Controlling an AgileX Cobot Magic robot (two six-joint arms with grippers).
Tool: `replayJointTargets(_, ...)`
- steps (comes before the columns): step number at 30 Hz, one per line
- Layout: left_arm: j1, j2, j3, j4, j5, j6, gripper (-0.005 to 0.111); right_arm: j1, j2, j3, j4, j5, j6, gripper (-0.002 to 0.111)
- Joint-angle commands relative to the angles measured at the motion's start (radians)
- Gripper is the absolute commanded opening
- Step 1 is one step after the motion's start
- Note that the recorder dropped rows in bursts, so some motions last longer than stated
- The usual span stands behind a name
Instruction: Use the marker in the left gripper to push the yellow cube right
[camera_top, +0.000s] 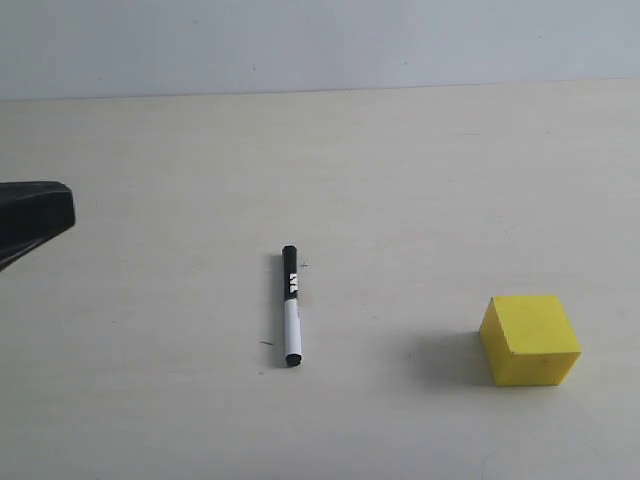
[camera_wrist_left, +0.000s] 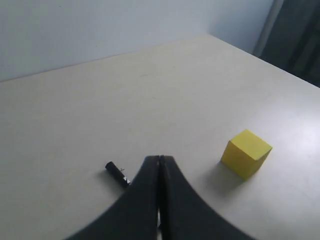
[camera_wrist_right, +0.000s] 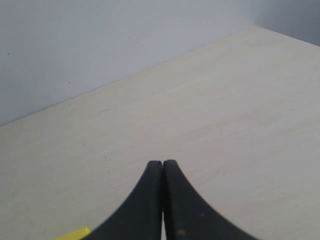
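Observation:
The marker (camera_top: 291, 305) lies flat on the pale table, black cap half pointing away, white barrel toward the front; nothing holds it. In the left wrist view only its black cap end (camera_wrist_left: 116, 172) shows beside the fingers. The yellow cube (camera_top: 529, 339) rests to the marker's right, near the front; it shows too as the cube (camera_wrist_left: 246, 153) in the left wrist view and as a yellow sliver (camera_wrist_right: 75, 234) in the right wrist view. My left gripper (camera_wrist_left: 159, 158) is shut and empty, its black body (camera_top: 35, 218) at the far left edge. My right gripper (camera_wrist_right: 163, 162) is shut and empty.
The pale table (camera_top: 400, 180) runs back to a plain light wall (camera_top: 320, 40). A dark curtain or panel (camera_wrist_left: 295, 35) stands beyond the table's far corner in the left wrist view.

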Motion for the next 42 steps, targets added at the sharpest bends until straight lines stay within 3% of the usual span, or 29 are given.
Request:
replayJointTargets(1,-0.001,-0.035,0.003,0.003,0.032,-0.002,0.0,0.003,-0.005,0.005,-0.001,-0.016,0.0,0.0)
replayJointTargets(11,-0.009,-0.035,0.003,0.007,0.034,-0.002,0.0,0.003,-0.005,0.005,-0.001,-0.016,0.0,0.0)
replayJointTargets(14,0.025,-0.097,0.003,0.007,0.031,-0.002,0.0,0.003,-0.005,0.005,-0.001,-0.016,0.0,0.0)
replayJointTargets(16,0.09,-0.152,0.003,0.007,0.031,-0.002,0.0,0.003,-0.005,0.005,-0.001,-0.016,0.0,0.0)
replayJointTargets(18,0.209,-0.218,0.003,0.008,0.031,-0.004,0.0,0.003,-0.005,0.005,-0.001,-0.016,0.0,0.0)
replayJointTargets(21,0.466,-0.346,0.003,-0.082,0.034,-0.006,0.0,0.003,-0.005,0.005,-0.001,-0.016,0.0,0.0)
replayJointTargets(23,0.571,-0.402,0.003,-0.118,0.051,-0.006,0.0,0.003,-0.005,0.005,-0.001,-0.016,0.0,0.0)
replayJointTargets(26,0.658,-0.444,0.003,-0.136,0.104,-0.006,0.0,0.003,-0.005,0.005,-0.001,-0.016,0.0,0.0)
replayJointTargets(31,0.713,-0.469,0.003,-0.134,0.203,-0.006,0.0,0.003,-0.005,0.005,-0.001,-0.016,0.0,0.0)
replayJointTargets(37,0.716,-0.481,0.024,-0.171,0.242,0.003,0.0,0.003,-0.005,0.005,-0.001,-0.016,0.0,0.0)
replayJointTargets(40,0.716,-0.519,0.03,-0.363,0.249,0.187,0.0,0.003,-0.005,0.005,-0.001,-0.014,0.0,0.0)
replayJointTargets(42,0.716,-0.559,0.03,-0.533,0.242,0.46,0.0,0.003,-0.005,0.005,-0.001,-0.014,0.0,0.0)
